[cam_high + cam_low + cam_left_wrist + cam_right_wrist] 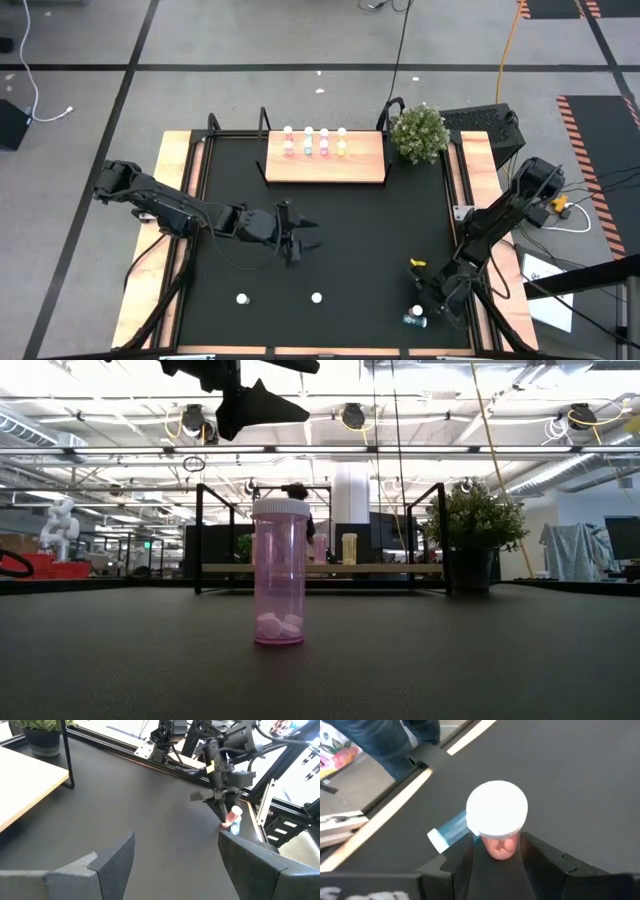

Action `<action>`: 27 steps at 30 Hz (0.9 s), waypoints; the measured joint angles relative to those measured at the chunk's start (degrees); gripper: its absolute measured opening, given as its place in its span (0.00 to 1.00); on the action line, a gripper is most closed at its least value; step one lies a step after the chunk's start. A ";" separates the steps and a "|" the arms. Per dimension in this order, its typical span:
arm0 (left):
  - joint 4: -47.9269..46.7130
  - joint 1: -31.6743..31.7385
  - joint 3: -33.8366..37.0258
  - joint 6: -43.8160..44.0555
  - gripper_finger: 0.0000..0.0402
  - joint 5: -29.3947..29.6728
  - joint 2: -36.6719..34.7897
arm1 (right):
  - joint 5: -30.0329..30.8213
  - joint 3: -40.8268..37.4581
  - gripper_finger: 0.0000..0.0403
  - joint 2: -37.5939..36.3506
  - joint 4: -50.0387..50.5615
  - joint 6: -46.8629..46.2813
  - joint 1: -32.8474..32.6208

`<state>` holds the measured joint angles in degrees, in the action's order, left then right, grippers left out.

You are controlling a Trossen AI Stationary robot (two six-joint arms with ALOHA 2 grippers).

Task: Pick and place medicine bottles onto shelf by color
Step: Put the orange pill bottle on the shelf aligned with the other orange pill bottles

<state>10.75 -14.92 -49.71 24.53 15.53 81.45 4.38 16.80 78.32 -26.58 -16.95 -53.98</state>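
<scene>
A: While the left end effector (300, 238) hangs released mid-surface, where's the right?
B: Right end effector (496, 851) is grasping a pink bottle (498, 822) at the near right corner, teal bottle (449, 831) lying beside. Four bottles stand on the shelf (325, 165).

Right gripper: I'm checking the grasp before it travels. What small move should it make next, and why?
Probably a short straight lift. The right gripper looks closed on an upright white-capped bottle near the mat's front right corner, and a teal-blue bottle lies on its side touching it. Rising first should clear that one.
</scene>
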 joint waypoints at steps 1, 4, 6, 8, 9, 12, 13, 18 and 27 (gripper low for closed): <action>0.01 0.00 0.00 0.02 0.71 0.00 0.00 | -0.03 0.00 0.38 0.59 -0.26 0.34 0.05; 0.01 0.00 0.00 0.62 0.71 0.00 0.00 | 0.00 0.00 0.38 2.00 -1.18 1.51 0.46; 0.01 0.00 0.00 1.47 0.71 0.00 0.00 | 0.08 0.00 0.37 2.67 -1.38 1.59 1.10; 0.01 0.00 0.00 1.65 0.71 0.01 0.00 | 0.17 0.00 0.35 3.02 -1.90 1.59 1.76; 0.02 0.00 0.00 1.68 0.71 0.00 0.00 | 0.22 0.00 0.33 3.08 -2.10 1.58 2.13; 0.46 0.00 -0.11 1.70 0.71 0.00 0.00 | 0.19 0.00 0.28 2.77 -1.90 0.65 3.19; 0.66 0.00 -0.46 1.68 0.71 0.01 0.00 | 0.22 0.00 0.26 2.51 -1.94 -0.26 3.63; 1.72 0.70 -5.22 -2.98 0.71 0.02 1.19 | 0.20 0.00 0.21 -0.73 -1.72 -8.34 7.22; -6.49 4.83 -22.73 -9.51 0.71 -10.87 15.81 | -7.44 0.07 0.22 -9.27 8.88 -17.83 23.04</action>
<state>4.26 -10.09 -72.45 15.03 4.66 97.26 -3.06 16.87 69.05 -17.70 -34.78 -30.94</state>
